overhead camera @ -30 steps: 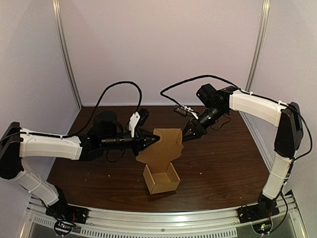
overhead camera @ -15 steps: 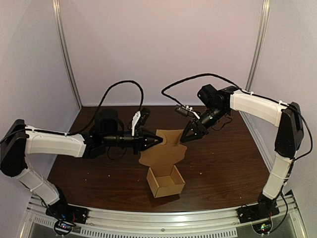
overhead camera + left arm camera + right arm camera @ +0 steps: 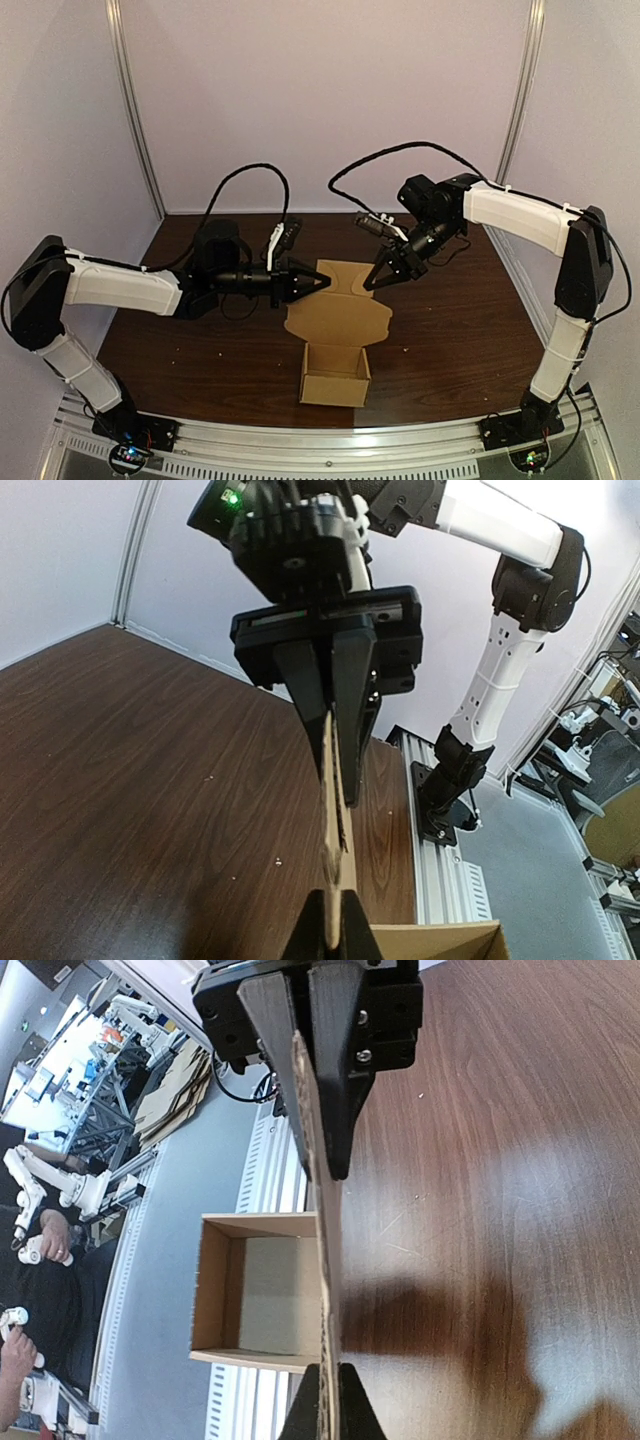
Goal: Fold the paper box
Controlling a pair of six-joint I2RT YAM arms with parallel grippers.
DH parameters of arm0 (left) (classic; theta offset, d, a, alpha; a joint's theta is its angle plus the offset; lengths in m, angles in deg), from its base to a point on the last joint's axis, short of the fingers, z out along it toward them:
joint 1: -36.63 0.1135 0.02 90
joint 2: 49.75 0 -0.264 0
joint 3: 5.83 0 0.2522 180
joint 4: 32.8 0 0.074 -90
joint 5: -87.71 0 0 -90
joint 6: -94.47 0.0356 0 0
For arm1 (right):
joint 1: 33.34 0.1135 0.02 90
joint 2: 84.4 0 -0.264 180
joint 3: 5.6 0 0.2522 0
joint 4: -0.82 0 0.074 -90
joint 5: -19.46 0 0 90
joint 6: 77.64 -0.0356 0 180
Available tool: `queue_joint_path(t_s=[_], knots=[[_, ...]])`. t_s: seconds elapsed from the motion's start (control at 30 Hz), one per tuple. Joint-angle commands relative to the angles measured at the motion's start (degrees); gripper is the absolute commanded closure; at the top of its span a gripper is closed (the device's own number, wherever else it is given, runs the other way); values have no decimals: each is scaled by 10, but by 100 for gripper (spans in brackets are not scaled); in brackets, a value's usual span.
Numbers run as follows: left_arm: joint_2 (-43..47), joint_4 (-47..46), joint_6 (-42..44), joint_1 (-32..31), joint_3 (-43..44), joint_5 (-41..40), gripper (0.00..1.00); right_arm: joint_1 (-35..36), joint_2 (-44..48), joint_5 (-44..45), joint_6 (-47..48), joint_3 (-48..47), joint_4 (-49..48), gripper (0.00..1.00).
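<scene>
The brown paper box (image 3: 335, 376) hangs as an open tray near the table's front, its tall lid flap (image 3: 338, 312) rising behind it. My left gripper (image 3: 320, 282) is shut on the flap's top left edge, and my right gripper (image 3: 371, 284) is shut on its top right edge. The left wrist view shows the flap (image 3: 335, 810) edge-on between my left gripper (image 3: 335, 932) and the opposing right fingers (image 3: 350, 700). From the right wrist, the flap (image 3: 325, 1260) runs from my right gripper (image 3: 322, 1407) up to the left fingers (image 3: 330, 1110), with the tray (image 3: 258, 1295) to its left.
The dark wooden table (image 3: 450, 320) ends at a metal rail (image 3: 330, 440) along the front, where both arm bases are bolted. Pale walls and upright posts (image 3: 135, 110) close the back and sides. Black cables loop above both wrists.
The box has swung right and toward the front, and its tray now faces square to the front edge. Both grippers kept hold of the flap and shifted slightly right with it.
</scene>
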State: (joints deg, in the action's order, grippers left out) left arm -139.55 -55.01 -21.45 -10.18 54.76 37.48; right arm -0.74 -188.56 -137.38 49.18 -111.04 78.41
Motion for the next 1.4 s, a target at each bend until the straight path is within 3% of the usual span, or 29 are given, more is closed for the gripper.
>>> queue_joint_path(t_s=[0.0, 0.17, 0.5, 0.6, 0.73, 0.87, 1.03, 1.1, 1.23, 1.37], knots=[[-13, -33, -12, 2, 1, -5, 100, 8, 16, -25, -4, -11, -19, 100], [-10, 0, 5, 3, 5, -44, 100, 8, 36, 29, -78, 19, -100, 100], [-17, 4, 17, 3, 1, -22, 100, 8, 36, 46, -86, 23, -102, 100], [-27, 6, 18, 3, 3, -5, 100, 10, 34, 43, -59, 15, -74, 100], [-38, -14, 10, 3, -2, 19, 100, 24, 15, 44, 0, -13, 4, 89], [-38, -32, 5, 4, -10, 14, 100, 39, 0, 41, 25, -26, 36, 88], [-37, -34, 6, 4, -11, 8, 100, 46, -7, 44, 34, -36, 52, 100], [-34, -24, 7, 4, -11, -4, 100, 45, -5, 54, 32, -38, 52, 100], [16, 33, 42, 4, -34, -86, 67, 35, 15, 83, 19, -40, 44, 100], [110, 79, 84, 2, -104, -217, 44, 21, 35, 90, -7, -36, 30, 100]])
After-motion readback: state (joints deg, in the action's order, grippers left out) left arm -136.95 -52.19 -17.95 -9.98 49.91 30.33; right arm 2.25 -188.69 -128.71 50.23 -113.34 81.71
